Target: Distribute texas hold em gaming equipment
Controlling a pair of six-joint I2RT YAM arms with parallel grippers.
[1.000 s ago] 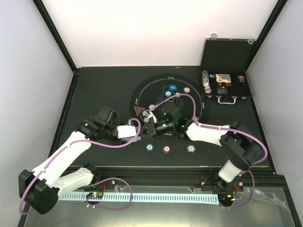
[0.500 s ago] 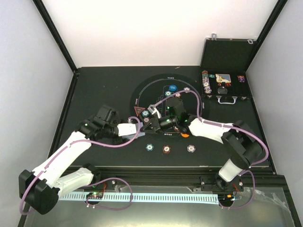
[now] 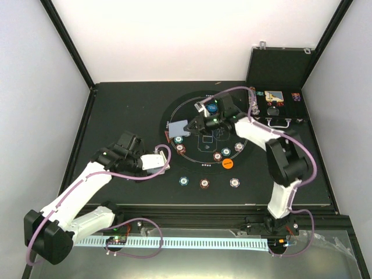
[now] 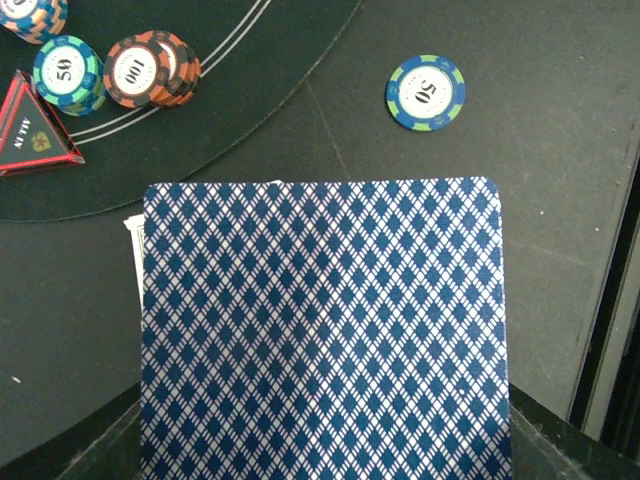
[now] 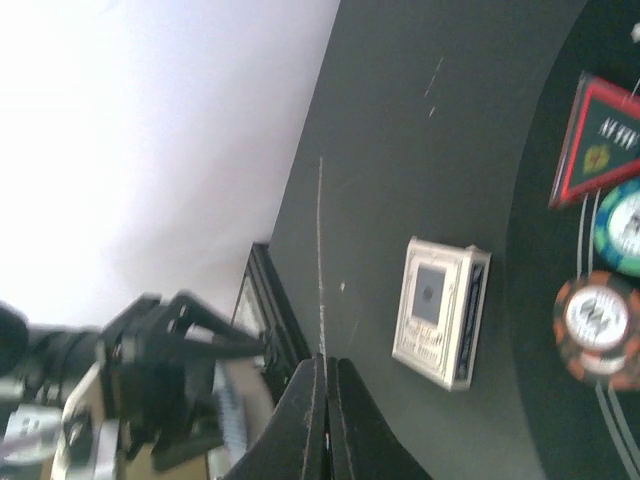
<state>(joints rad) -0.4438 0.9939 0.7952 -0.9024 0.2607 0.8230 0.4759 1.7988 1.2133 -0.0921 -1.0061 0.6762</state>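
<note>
Chips point(image 3: 181, 149) and an orange button point(image 3: 226, 163) lay out on the mat point(image 3: 174, 110) and the tabletop point(image 3: 116, 116). The left gripper point(image 3: 156, 161) had its jaws clamped on the deck point(image 4: 320, 330). The right gripper point(image 3: 195, 124) had its jaws pinched on one card point(image 3: 176, 127) over the mat's left side. Dealing looked barely begun.

Three chips point(image 3: 204, 183) in a row, just before the mat point(image 3: 197, 158)

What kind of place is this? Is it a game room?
Probably a robot test booth, not a game room: plain white walls box in a black table, robot arms are bolted to its edge, and poker chips lie on and beside a round mat.
</note>
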